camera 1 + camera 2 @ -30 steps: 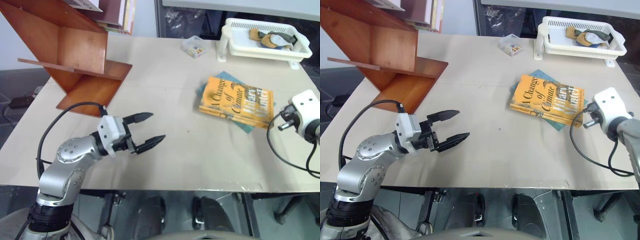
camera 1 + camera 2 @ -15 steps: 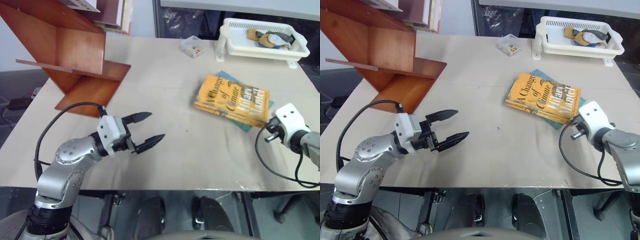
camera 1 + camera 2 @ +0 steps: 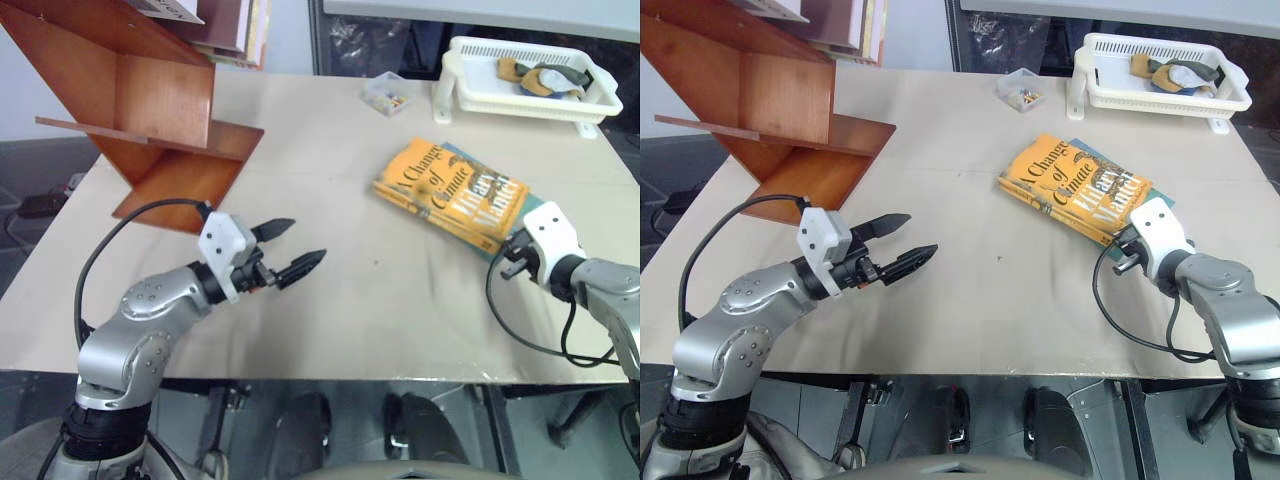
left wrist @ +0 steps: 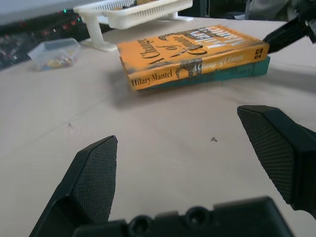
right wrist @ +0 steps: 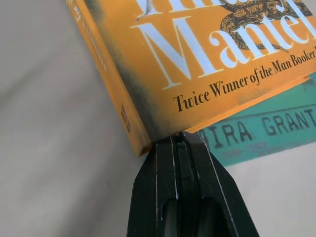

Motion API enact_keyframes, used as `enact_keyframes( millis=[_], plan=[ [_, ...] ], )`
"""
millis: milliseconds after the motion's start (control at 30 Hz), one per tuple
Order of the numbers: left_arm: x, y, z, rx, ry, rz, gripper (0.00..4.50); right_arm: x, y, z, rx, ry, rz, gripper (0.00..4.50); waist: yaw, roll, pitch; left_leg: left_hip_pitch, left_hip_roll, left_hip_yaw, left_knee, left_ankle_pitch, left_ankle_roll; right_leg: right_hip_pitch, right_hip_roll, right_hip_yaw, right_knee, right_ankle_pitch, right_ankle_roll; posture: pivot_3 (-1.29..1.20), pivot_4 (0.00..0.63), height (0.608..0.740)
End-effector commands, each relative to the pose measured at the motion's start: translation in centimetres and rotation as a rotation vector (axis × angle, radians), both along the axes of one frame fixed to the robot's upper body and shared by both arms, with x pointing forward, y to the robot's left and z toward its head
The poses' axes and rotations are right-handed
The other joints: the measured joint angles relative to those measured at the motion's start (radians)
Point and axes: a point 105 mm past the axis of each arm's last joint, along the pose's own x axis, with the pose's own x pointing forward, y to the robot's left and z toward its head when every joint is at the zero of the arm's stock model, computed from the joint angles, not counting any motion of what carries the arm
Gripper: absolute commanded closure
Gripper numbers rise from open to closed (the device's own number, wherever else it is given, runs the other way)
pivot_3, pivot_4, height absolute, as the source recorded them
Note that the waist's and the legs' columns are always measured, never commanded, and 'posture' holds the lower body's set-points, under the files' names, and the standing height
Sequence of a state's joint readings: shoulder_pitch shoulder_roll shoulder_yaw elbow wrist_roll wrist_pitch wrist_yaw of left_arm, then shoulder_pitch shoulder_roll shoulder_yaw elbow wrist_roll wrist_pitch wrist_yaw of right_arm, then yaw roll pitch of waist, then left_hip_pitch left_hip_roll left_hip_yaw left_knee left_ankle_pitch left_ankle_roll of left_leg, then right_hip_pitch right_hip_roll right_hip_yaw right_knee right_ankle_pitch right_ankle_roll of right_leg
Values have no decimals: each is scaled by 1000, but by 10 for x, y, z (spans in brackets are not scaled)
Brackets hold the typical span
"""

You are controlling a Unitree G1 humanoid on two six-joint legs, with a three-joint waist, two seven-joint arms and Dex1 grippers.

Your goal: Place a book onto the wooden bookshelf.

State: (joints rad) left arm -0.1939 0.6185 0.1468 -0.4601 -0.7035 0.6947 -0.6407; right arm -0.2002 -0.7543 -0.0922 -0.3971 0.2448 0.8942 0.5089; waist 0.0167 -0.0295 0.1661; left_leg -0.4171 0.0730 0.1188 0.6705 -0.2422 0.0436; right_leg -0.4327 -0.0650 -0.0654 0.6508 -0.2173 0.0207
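Orange book flat atop teal book; wooden bookshelf well apart.

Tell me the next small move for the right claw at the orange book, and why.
Probably keep nudging the book leftward toward the open left claw. The right claw is shut, its tips against the book's near corner, so it can only push. The book lies flat on a teal book, far from the wooden bookshelf.

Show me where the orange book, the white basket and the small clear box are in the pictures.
orange book [image 3: 450, 190], left eye view, middle of the cover.
white basket [image 3: 520, 100], left eye view, near side wall.
small clear box [image 3: 390, 93], left eye view, lid.
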Motion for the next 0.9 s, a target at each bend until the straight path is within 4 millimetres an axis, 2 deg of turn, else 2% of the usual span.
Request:
enact_keyframes(
  millis=[33, 67, 133, 300, 333, 400, 467, 533, 633, 800, 900],
  plan=[
    [1, -15, 6, -82, 52, -54, 0, -12, -11, 20, -3, -66, -27, 3935, -1, 0, 0, 0, 0, 0, 0, 0, 0, 0, 0, 0, 0, 0, 0, 0, 150, 740],
    [5, -20, 6, -117, 78, -57, 0, -19, -13, 22, 4, -70, -37, 3716, 1, 0, 0, 0, 0, 0, 0, 0, 0, 0, 0, 0, 0, 0, 1, 0, 150, 740],
    [15, -30, 4, -167, 123, -51, 0, -34, -13, 29, 34, -110, -46, 2904, 8, 0, 0, -1, -1, -2, 0, 0, 0, 0, -1, -1, 0, 1, 2, 0, 150, 740],
    [42, -63, 5, -306, 254, -83, 0, -69, 17, 53, 151, -283, 16, 350, -2, -1, 0, -1, -1, -3, 1, 0, 0, 1, 1, -1, 0, 1, 2, 0, 150, 740],
    [48, -71, 3, -310, 281, -87, 0, -73, 23, 58, 168, -322, 23, 40, -4, -1, 0, 0, -1, -3, 1, 0, 0, 1, 1, -1, 1, 1, 2, 0, 150, 740],
    [57, -85, -4, -297, 331, -93, 0, -78, 32, 62, 189, -362, 26, 40, -6, -1, 0, 1, -1, -3, 2, 0, 0, 2, 1, -1, 3, 1, 2, 0, 150, 740],
    [68, -102, -20, -308, 462, -76, 0, -81, 42, 63, 204, -374, 44, 40, -6, -1, 0, 2, -1, -2, 3, 0, 0, 2, 1, 0, 4, 1, 2, 0, 150, 740],
    [76, -121, -26, -364, 561, -82, 0, -82, 44, 64, 198, -388, 36, 40, -4, -1, 0, 2, -1, -3, 4, 0, 0, 2, 1, 0, 5, 1, 2, 0, 150, 740],
    [80, -137, -26, -423, 629, -102, 0, -82, 45, 65, 197, -404, 19, 40, -3, -1, 0, 0, -2, -3, 4, 0, 0, 1, 1, -1, 4, 1, 2, 0, 150, 740],
    [98, -181, -24, -629, 773, -65, 0, -79, 47, 71, 189, -451, 6, 40, -2, -2, 0, -1, -2, -4, 4, 0, 0, 1, 1, -2, 2, 1, 2, 0, 150, 740],
    [104, -199, -20, -717, 832, -31, 0, -78, 47, 74, 181, -466, -2, 40, -8, -2, 0, -2, -2, -4, 4, 0, 0, 1, 1, -2, 2, 1, 2, 0, 150, 740]
  ],
)
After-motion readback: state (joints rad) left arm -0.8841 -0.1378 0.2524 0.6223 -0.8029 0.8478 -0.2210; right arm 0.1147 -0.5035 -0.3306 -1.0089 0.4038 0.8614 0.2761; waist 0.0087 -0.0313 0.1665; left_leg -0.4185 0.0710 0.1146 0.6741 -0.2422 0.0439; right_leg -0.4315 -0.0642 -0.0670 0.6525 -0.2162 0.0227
